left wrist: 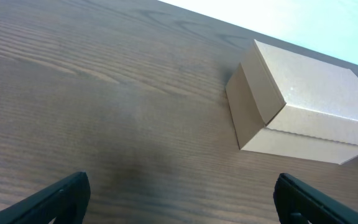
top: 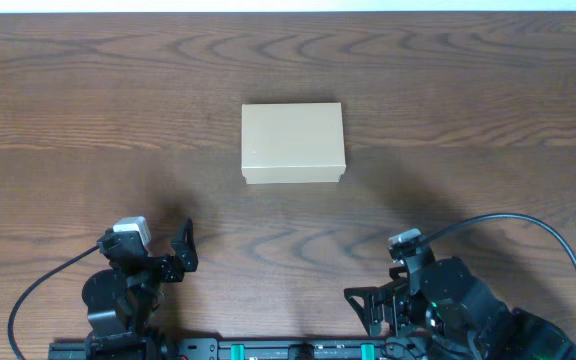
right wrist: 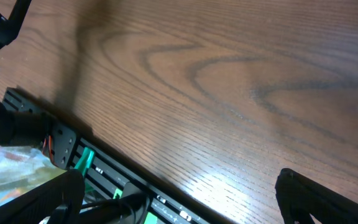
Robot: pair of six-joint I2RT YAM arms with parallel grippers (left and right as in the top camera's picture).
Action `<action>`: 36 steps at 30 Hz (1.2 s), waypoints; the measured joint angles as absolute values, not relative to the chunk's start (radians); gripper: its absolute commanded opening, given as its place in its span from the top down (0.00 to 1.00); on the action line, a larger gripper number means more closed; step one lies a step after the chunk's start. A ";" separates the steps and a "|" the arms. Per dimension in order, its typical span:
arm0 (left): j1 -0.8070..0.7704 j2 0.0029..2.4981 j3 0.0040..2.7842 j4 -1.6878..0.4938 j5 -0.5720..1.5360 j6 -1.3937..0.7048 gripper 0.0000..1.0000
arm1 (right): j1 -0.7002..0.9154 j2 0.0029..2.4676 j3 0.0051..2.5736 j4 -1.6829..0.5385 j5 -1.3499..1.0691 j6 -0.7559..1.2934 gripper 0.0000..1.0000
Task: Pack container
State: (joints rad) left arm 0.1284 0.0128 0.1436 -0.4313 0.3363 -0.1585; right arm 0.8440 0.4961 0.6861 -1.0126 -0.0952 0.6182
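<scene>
The container is a plain tan cardboard box with its lid down, lying flat in the middle of the table. In the left wrist view the container lies ahead and to the right, well beyond the fingers. My left gripper hovers low near the front left, open and empty; its dark fingertips stand far apart over bare wood. Open too is my right gripper, at the front right and turned toward the table's front edge, with nothing between its fingertips.
A black mounting rail with green clips runs along the table's front edge, close under the right gripper. A black cable loops over the table at the right. Dark wood surrounds the box on all sides.
</scene>
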 measured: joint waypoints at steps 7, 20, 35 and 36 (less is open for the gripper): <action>0.128 0.013 0.144 -0.430 0.336 -0.160 0.05 | 0.844 0.496 0.686 -1.013 -0.095 0.618 0.01; 0.128 0.013 0.144 -0.430 0.336 -0.160 0.05 | 0.844 0.496 0.686 -1.013 -0.095 0.618 0.01; 0.128 0.012 0.144 -0.429 0.334 -0.161 0.05 | 0.756 0.382 0.513 -0.747 0.118 0.249 0.01; 0.128 0.012 0.143 -0.429 0.333 -0.160 0.04 | 0.735 0.353 0.465 -0.714 0.126 0.220 0.01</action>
